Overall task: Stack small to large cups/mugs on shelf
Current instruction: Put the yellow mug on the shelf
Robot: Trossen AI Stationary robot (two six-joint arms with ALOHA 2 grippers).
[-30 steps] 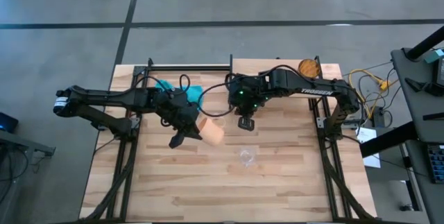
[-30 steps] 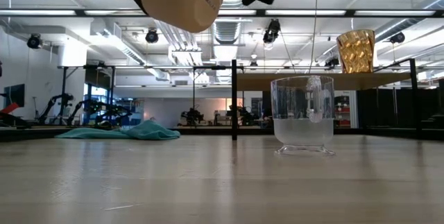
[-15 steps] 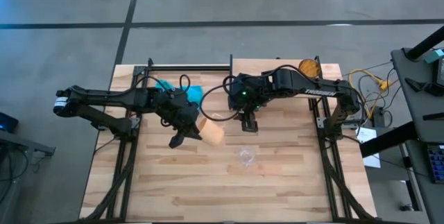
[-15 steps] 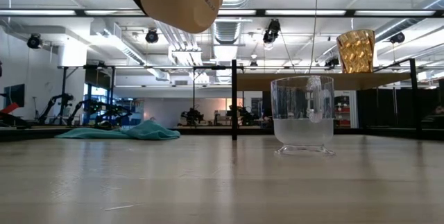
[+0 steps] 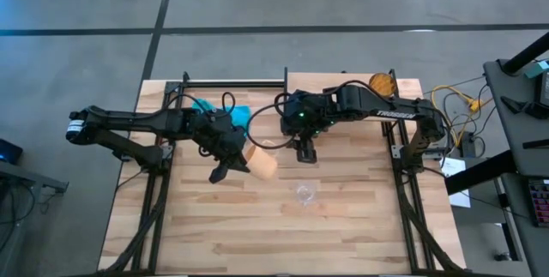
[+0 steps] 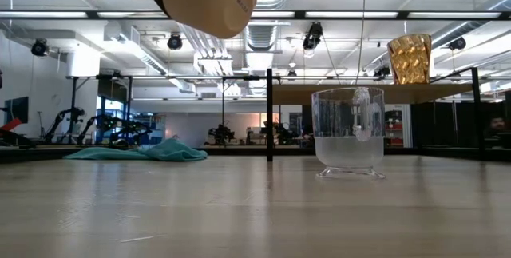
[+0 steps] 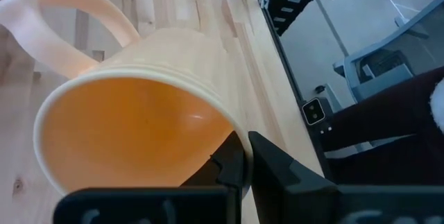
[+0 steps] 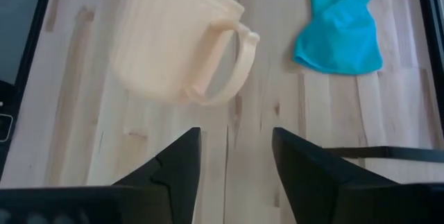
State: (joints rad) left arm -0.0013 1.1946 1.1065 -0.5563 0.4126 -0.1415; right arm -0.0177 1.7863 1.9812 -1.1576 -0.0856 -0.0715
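Take the glass cup (image 5: 304, 193) as your landmark: it stands upright on the tabletop (image 5: 343, 234), alone, clear of both arms. The orange mug (image 5: 262, 164) hangs in the air just beside it on the left arm's side, pinched at the rim by the left gripper (image 7: 239, 165), whose fingers are clamped through the mug's wall. The mug is tipped well over, its long axis nearly level, mouth facing back toward the left wrist and its handle (image 8: 232, 61) pointing toward the right arm.

Your right gripper (image 5: 306, 151) hovers above the table on the shelf side of the glass cup, jaws partly open and holding nothing. Its wrist view looks straight at the mug's handle and side wall, with the teal cloth (image 8: 343, 23) beyond. So the right arm is the nearer one to the glass cup, which lies a short way out from it toward the table's front edge and below it.

The shiny gold cup (image 5: 382, 82) already sits on the shelf (image 5: 330, 80), far from the glass cup, behind the right arm. Neither the mug nor the glass cup is on the shelf yet.

The coming move likely turns on that handle facing your open right jaws, or the short drop onto the glass cup.
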